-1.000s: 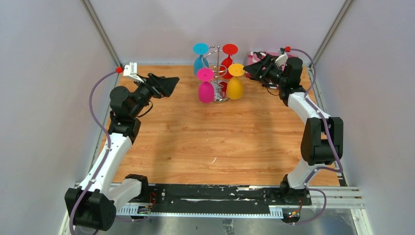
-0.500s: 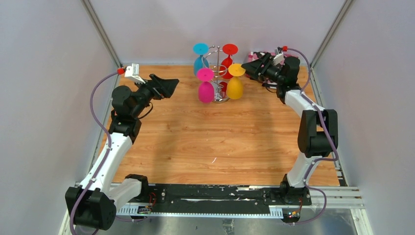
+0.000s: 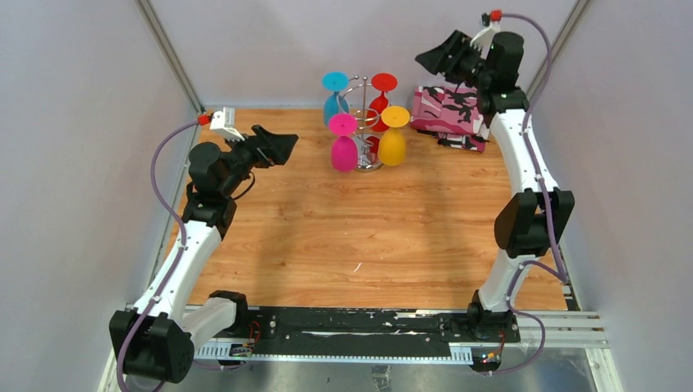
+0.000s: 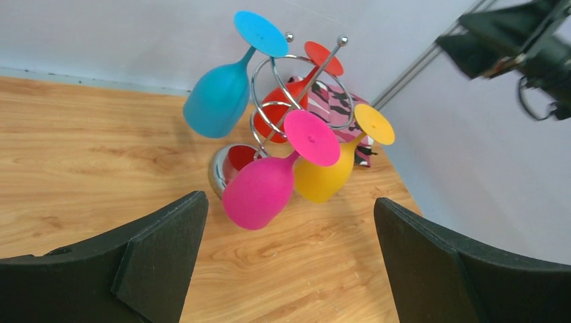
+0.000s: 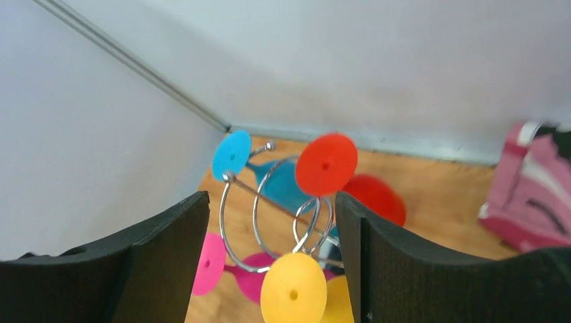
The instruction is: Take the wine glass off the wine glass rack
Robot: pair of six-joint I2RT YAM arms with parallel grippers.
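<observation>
The wine glass rack, shiny chrome wire, stands at the back of the table. Upside down on it hang a blue wine glass, a red one, a pink one and a yellow one. My left gripper hovers open to the left of the rack, empty; its view shows the pink glass and yellow glass ahead. My right gripper is raised high to the right of the rack, open and empty. Its view looks down on the rack and the yellow foot.
A pink camouflage-patterned item lies at the back right corner, below the raised right arm. White walls close in the back and both sides. Bare wooden table stretches in front of the rack.
My right arm has lifted from beside the yellow glass to high above the pink patterned item. The left arm has barely moved. All the glasses still hang on the rack.
</observation>
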